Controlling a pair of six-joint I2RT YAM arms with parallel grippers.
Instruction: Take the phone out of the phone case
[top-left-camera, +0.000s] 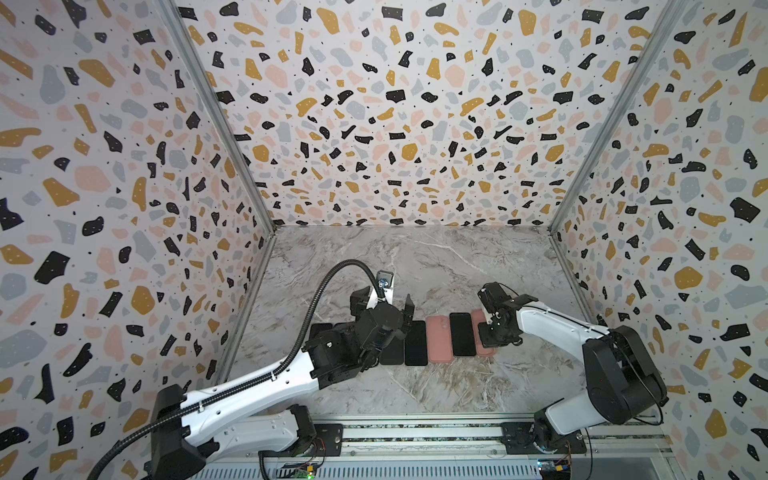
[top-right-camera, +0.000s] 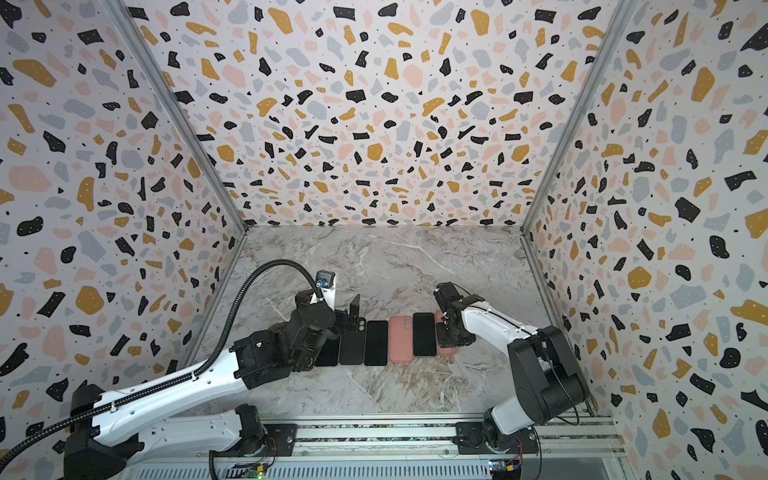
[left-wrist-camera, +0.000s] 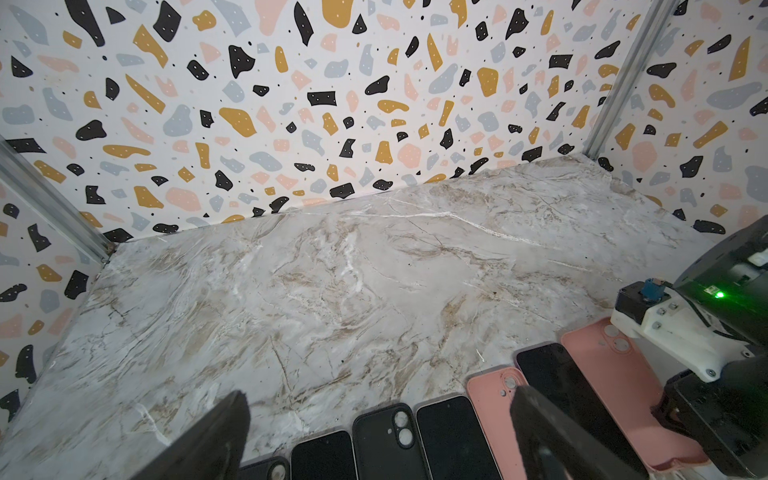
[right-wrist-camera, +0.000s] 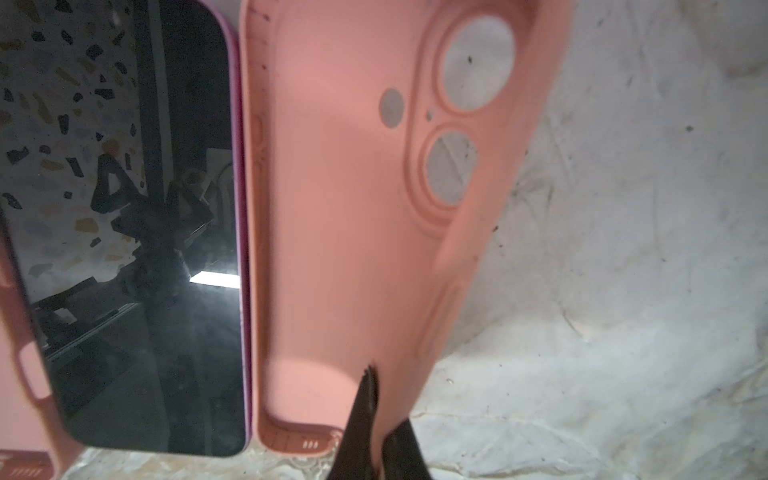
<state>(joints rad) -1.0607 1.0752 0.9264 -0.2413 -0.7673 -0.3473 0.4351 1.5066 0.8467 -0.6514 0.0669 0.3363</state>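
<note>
Right hand (right-wrist-camera: 385, 401) pinches pink case (right-wrist-camera: 332, 216) beside phone (right-wrist-camera: 149, 299).

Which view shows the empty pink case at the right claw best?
The right wrist view: the empty pink case fills it, inside up, camera cutouts clear, the right claw pinching its rim. Both top views show only slivers behind that claw; the left wrist view shows it partly hidden.

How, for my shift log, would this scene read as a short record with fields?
surface: marble table
items: row of phones and cases
right gripper: shut on the wall of an empty pink case
left gripper: open, holding nothing, over the row's left end
beside the pink case: black phone, screen up
</note>
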